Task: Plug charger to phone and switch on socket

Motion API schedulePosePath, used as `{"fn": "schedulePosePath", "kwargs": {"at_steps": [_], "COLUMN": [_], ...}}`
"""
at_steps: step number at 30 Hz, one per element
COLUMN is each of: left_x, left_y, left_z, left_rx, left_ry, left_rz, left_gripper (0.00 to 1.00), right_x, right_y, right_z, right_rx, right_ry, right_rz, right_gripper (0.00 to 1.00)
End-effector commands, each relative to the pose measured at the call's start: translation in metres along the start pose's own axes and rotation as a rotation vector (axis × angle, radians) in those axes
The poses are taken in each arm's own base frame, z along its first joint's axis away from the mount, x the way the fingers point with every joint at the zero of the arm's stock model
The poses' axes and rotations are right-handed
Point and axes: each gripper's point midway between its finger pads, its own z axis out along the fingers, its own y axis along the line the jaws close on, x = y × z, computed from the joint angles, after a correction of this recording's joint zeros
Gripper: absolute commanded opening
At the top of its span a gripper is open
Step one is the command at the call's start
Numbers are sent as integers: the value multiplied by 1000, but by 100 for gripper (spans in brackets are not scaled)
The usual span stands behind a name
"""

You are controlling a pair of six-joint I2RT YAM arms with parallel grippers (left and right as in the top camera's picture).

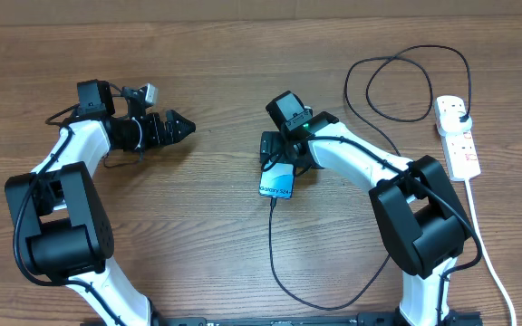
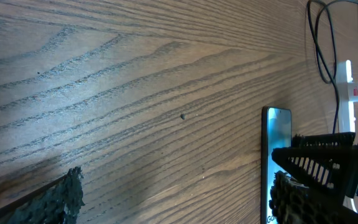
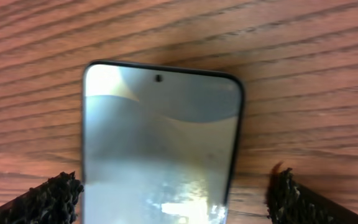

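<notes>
- Near edge, overhead only: charger (image 1: 274, 258) cable runs from the phone's near end toward the near edge, loops right and goes behind the right arm's base.
- White cord (image 1: 489, 258), 1, runs along the right side from the socket's near end to the near edge.
- Phone (image 1: 276, 181), 1, lies flat at mid worktop (image 1: 216, 63), screen up. It's blue w/ dark text at the near end.
- Charger tip meets the phone's near edge. Can't tell if it's fully seated.
- Right pincer (image 1: 282, 165) is spread wide over the phone's far end, pinching nothing.
- Right wrist view only: fingers (image 3: 42, 202) sit one each side of the phone. A camera dot shows at the top of the screen, w/ grey glare on the glass. No cable or socket in this view.
- Left pincer (image 1: 178, 127) is well left of the phone, spread and holding nothing, pointing right.
- Left wrist view only: phone seen nearly edge-on w/ the right pincer's ribbed fingers over it. Bare wood grain lies betw. them and the left pincer.
- Socket (image 1: 458, 136), 1, is at the far right, a white strip w/ red marks. Outlet count and switch state can't be told.
- The charger's other end sits in the socket's far-end outlet.
- Farthest: the cable makes 1 big loop left of the socket.
- Arms: 2.
</notes>
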Motion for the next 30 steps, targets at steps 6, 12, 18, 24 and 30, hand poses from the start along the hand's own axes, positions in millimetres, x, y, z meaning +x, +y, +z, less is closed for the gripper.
{"fn": "schedulePosePath", "kwargs": {"at_steps": [6, 12, 18, 24, 30], "left_x": [-7, -7, -7, -7, -7], "left_y": [-6, -6, -6, -6, -6], "left_z": [-8, -8, -8, -8, -8], "left_rx": [-5, -5, -5, -5, -5], "left_ry": [-26, -26, -26, -26, -26], "left_rz": [10, 10, 10, 10, 10], "left_gripper": [100, 100, 100, 100, 100], "right_x": [-12, -21, -22, -25, -25], "right_y": [-16, -49, -55, -67, -78], "right_z": [-19, -27, -27, -35, -39], "right_rx": [93, 239, 249, 304, 358], "right_ry": [-56, -130, -122, -165, -186], "right_rz": [13, 160, 169, 237, 278], "right_gripper": [100, 100, 100, 100, 100]}}
